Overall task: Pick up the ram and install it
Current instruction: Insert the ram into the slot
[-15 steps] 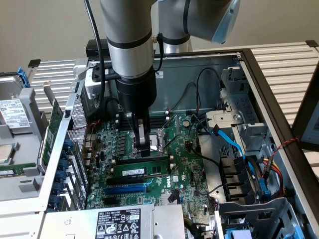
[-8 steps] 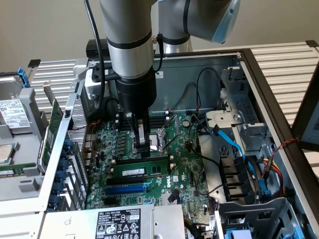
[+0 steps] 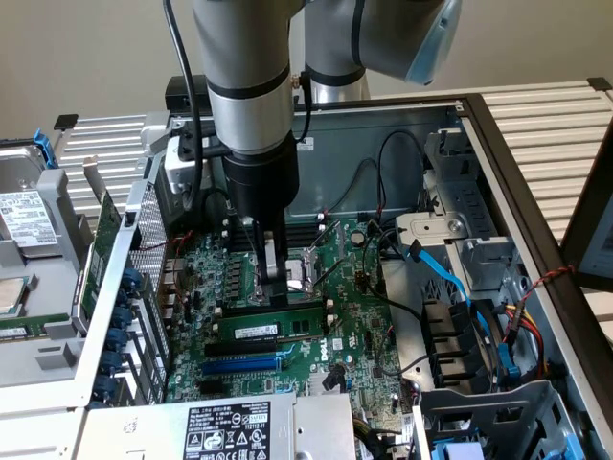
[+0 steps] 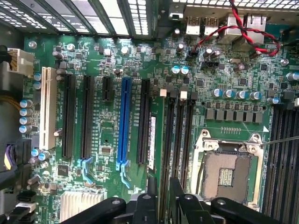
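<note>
open desktop case, motherboard (image 3: 359,321) lying flat inside it. arm hangs straight down over the board. gripper (image 3: 273,280) sits low over the bank of black memory slots (image 4: 180,135), close by the open cpu socket (image 4: 226,172)

fingers (image 4: 152,193): parted, nothing visible between them, so grasping nothing

the ram (image 3: 287,326) stands on its long edge, pale label strip facing the exterior view, parallel to the slots. it sits between the memory slots and the long black expansion slot (image 4: 142,121) that neighbours the blue slot (image 4: 124,121). it is just beside the fingers and apart from them. cannot tell whether it is fully home in a slot of its own or only resting there, since its ends are not readable

judgement: the step in hand is the seating end of the install. notes for doing it well:
- stick square to its slot along the whole length, no lean toward the expansion slot
- downward pressure spread along the top edge, not loaded on one end, or one corner rides up
- the white end clips (image 4: 183,94) are the check: both should stand closed against the stick
- keep the fingers off the bare socket contacts and the neighbouring slot walls
- red-and-black twisted cable (image 4: 243,28) lies well apart at the board's edge, no snag risk as things stand
</note>
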Robot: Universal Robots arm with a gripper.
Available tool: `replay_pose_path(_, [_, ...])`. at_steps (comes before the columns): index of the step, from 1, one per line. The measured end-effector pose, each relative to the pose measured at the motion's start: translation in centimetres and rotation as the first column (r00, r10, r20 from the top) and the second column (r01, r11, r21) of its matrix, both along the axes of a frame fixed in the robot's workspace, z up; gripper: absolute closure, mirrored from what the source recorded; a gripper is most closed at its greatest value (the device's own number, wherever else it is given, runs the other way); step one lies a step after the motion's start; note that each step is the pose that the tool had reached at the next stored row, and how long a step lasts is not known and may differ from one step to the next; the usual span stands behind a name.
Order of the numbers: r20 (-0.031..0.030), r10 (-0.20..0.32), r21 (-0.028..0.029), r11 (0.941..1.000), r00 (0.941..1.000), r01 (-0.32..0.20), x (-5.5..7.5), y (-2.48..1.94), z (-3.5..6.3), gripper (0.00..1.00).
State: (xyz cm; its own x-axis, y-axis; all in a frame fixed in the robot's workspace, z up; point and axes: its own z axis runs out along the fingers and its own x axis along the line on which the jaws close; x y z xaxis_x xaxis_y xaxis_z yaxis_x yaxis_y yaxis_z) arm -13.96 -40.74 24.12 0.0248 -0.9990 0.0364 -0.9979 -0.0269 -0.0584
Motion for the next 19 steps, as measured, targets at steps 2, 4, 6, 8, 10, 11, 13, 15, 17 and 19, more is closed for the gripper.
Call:
replay_pose_path(2, [0.0006,0.000,-0.0344,0.9994,1.0000,0.000,0.0,0.25,-0.02,0.75])
replay_pose_path(4, [0.0031,0.000,-0.0659,0.9978,1.0000,0.000,-0.1,0.38,-0.04,0.75])
replay_pose_path(6, [0.0075,0.000,-0.0723,0.9974,1.0000,0.000,-0.2,0.39,-0.13,0.75])
replay_pose_path(8, [0.0094,0.001,-0.0724,0.9974,1.0000,0.000,-0.2,0.40,-0.22,0.75])
replay_pose_path(10, [0.0096,0.002,-0.0731,0.9973,1.0000,-0.001,-0.2,0.61,-0.33,0.75])
replay_pose_path(11, [0.0097,0.003,-0.0749,0.9972,0.9999,-0.002,-0.2,0.84,-0.37,0.75])
replay_pose_path(13, [0.0097,0.005,-0.0799,0.9968,0.9999,-0.004,-0.3,1.41,-0.45,0.75])
replay_pose_path(15, [0.0097,0.007,-0.0859,0.9963,0.9999,-0.006,-0.3,1.95,-0.57,0.75])
replay_pose_path(17, [0.0096,0.008,-0.0962,0.9953,0.9999,-0.007,-0.3,2.23,-0.65,0.75])
replay_pose_path(19, [0.0095,0.008,-0.1120,0.9937,0.9999,-0.007,-0.3,2.24,-0.67,0.75])
